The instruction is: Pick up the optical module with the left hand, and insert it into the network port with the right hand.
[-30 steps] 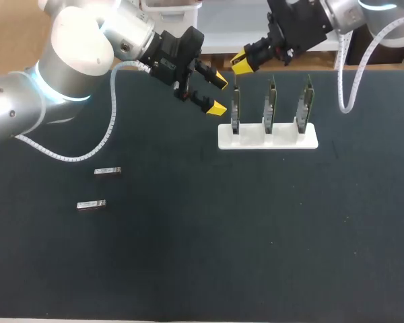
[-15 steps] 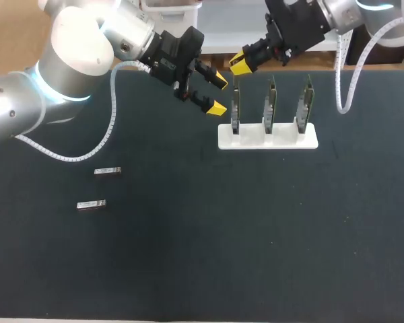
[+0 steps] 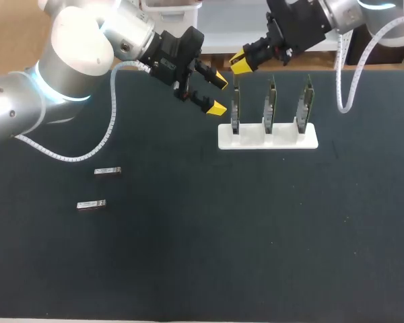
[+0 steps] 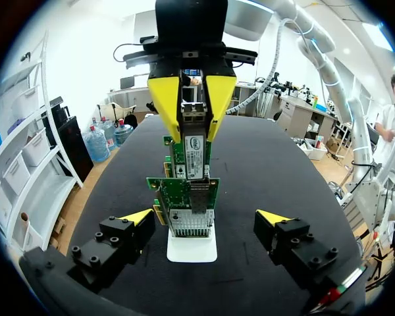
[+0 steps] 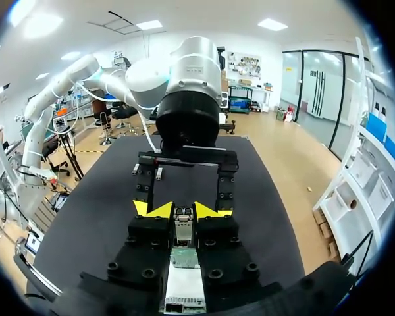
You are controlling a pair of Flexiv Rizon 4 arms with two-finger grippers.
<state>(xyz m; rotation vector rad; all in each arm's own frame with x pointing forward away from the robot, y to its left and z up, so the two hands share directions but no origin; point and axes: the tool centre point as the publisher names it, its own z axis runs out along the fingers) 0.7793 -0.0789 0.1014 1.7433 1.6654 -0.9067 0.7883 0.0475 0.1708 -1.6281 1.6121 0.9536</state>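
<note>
My right gripper (image 3: 240, 64) hangs just above the leftmost of three upright green network cards (image 3: 235, 108) and is shut on a silver optical module (image 4: 193, 128). In the right wrist view the module (image 5: 182, 220) sits between the yellow tips of the right gripper (image 5: 182, 210), pointing down at the card's port. My left gripper (image 3: 217, 95) stands open and empty just left of that card. In the left wrist view the card (image 4: 191, 204) lies ahead of the left gripper (image 4: 205, 217), between its spread fingers. Two more modules (image 3: 108, 171) (image 3: 91, 204) lie flat at the table's left.
The cards stand in slots of a white holder (image 3: 283, 138) at the back right of the dark table; the other two cards (image 3: 271, 104) (image 3: 304, 101) are to the right. A white cable (image 3: 108, 134) trails from my left arm over the table.
My right gripper has held still with the module. The left arm and the loose modules have not moved.
</note>
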